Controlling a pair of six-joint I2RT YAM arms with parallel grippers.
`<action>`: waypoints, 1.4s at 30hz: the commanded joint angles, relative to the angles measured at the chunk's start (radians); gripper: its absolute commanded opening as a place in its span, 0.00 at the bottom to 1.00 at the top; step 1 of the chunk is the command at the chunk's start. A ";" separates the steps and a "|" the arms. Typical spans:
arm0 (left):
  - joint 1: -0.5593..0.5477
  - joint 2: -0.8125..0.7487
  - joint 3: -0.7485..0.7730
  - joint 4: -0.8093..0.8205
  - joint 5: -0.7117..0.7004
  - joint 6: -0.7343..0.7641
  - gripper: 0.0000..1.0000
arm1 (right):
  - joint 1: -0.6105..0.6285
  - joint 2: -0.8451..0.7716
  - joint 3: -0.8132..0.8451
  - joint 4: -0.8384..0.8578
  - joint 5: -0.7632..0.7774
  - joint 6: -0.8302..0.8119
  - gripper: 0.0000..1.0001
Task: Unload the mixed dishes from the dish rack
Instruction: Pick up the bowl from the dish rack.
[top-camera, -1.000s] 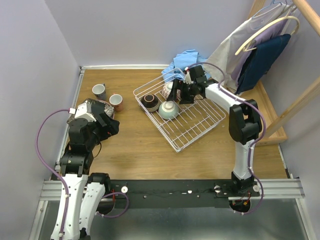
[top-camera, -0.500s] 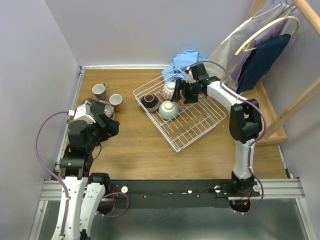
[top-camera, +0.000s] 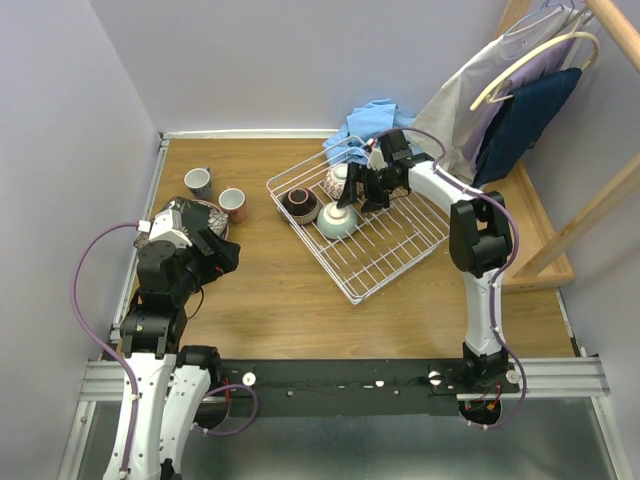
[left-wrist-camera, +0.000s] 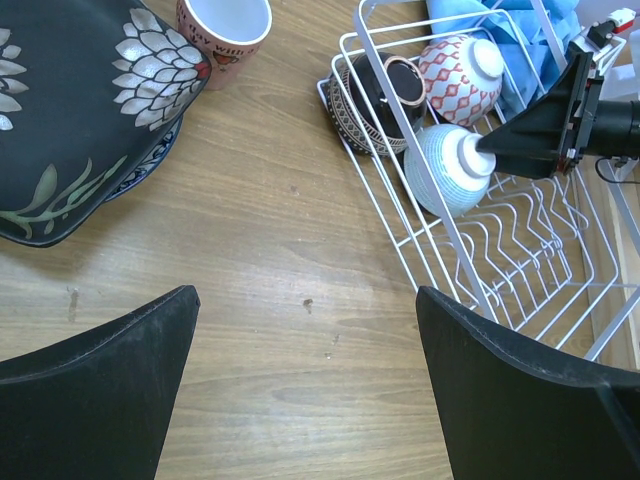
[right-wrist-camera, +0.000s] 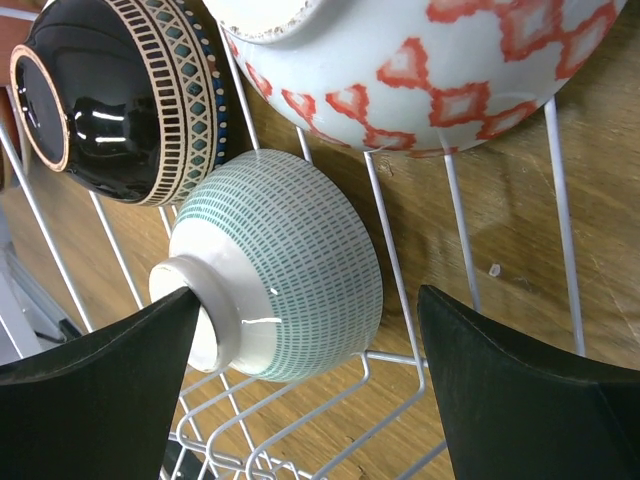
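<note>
Right end effector (right-wrist-camera: 308, 300) spread wide. The green bowl (right-wrist-camera: 290, 260) sits upside down between the fingers, one finger at its white foot ring. The bowl is pale green with fine dashes. It sits in the rack (top-camera: 400, 245), beside a dark bowl (right-wrist-camera: 110, 100) with banding and a red-diamond bowl (right-wrist-camera: 420, 60). Left end effector (left-wrist-camera: 305, 300) spread over the counter (left-wrist-camera: 250, 230), with the black floral plate (left-wrist-camera: 70, 110) at left.
</note>
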 joint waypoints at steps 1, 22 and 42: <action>-0.003 -0.010 -0.011 0.007 0.027 -0.006 0.98 | -0.007 0.054 0.019 -0.075 -0.081 -0.013 0.96; -0.003 0.037 -0.024 0.064 0.036 -0.037 0.98 | -0.018 0.097 0.107 -0.205 -0.132 -0.064 0.88; -0.003 0.065 -0.021 0.081 0.040 -0.052 0.98 | -0.024 0.184 0.105 -0.214 -0.227 -0.073 0.79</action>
